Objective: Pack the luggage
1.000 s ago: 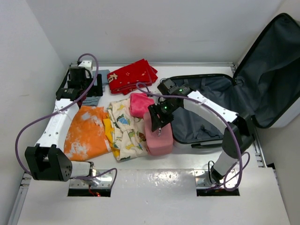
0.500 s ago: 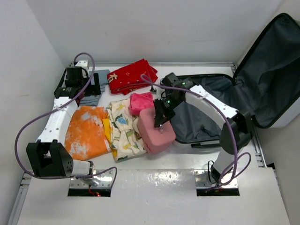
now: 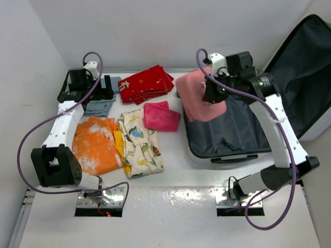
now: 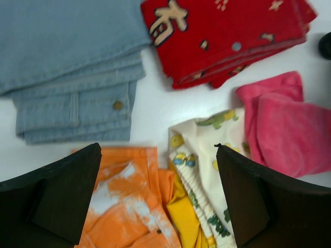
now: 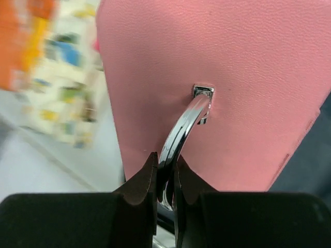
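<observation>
The luggage (image 3: 232, 132) lies open at the right, dark grey lining up, its lid (image 3: 305, 62) standing against the wall. My right gripper (image 3: 213, 92) is shut on the metal handle (image 5: 183, 129) of the small pink box (image 3: 199, 98). The box hangs above the luggage's back left corner and also fills the right wrist view (image 5: 232, 62). My right gripper (image 5: 166, 175) pinches the handle partway along. My left gripper (image 3: 95, 97) is open and empty at the back left. In the left wrist view it (image 4: 155, 206) hovers above the folded clothes.
Folded clothes lie left of the luggage: blue jeans (image 3: 101, 107) (image 4: 67, 62), a red printed cloth (image 3: 146, 82) (image 4: 227, 36), a pink towel (image 3: 161, 116) (image 4: 284, 124), a cartoon-print garment (image 3: 139, 142) (image 4: 207, 150) and an orange garment (image 3: 95, 144) (image 4: 124, 196). Walls close in the left, back and right.
My right gripper has lifted the pink box off the table beside the clothes and carried it back and right over the luggage. My left gripper barely shifted.
</observation>
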`<act>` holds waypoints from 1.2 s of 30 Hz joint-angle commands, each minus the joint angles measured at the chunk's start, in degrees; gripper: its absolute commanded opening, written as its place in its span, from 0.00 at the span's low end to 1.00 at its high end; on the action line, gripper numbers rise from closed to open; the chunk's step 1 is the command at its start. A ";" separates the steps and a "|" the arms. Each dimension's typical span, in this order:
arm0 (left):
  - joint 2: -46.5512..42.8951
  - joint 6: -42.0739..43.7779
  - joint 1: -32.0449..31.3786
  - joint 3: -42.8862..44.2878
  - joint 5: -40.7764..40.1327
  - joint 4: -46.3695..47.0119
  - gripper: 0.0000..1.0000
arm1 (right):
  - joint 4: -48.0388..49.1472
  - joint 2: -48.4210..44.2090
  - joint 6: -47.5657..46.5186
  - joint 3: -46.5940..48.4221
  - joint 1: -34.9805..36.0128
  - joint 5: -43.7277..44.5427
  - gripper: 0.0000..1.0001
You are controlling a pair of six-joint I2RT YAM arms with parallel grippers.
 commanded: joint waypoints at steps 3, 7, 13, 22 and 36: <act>4.30 0.58 0.41 5.99 6.02 3.96 0.96 | 6.35 -4.88 -17.89 -8.38 -3.79 13.18 0.00; 6.67 0.05 0.41 7.67 6.72 4.49 0.96 | 13.90 -6.28 -25.53 -17.05 -9.49 18.70 0.00; 7.82 -0.48 0.41 8.98 6.72 5.02 0.96 | 29.96 -4.97 -34.76 -22.52 -14.42 30.66 0.00; 10.19 -0.48 0.41 10.04 4.96 5.02 0.95 | 51.78 -2.60 -48.02 -32.80 -16.62 47.09 0.00; 12.04 0.14 0.94 13.47 1.18 5.55 0.95 | 31.65 16.36 -24.63 -35.58 -3.18 47.48 0.01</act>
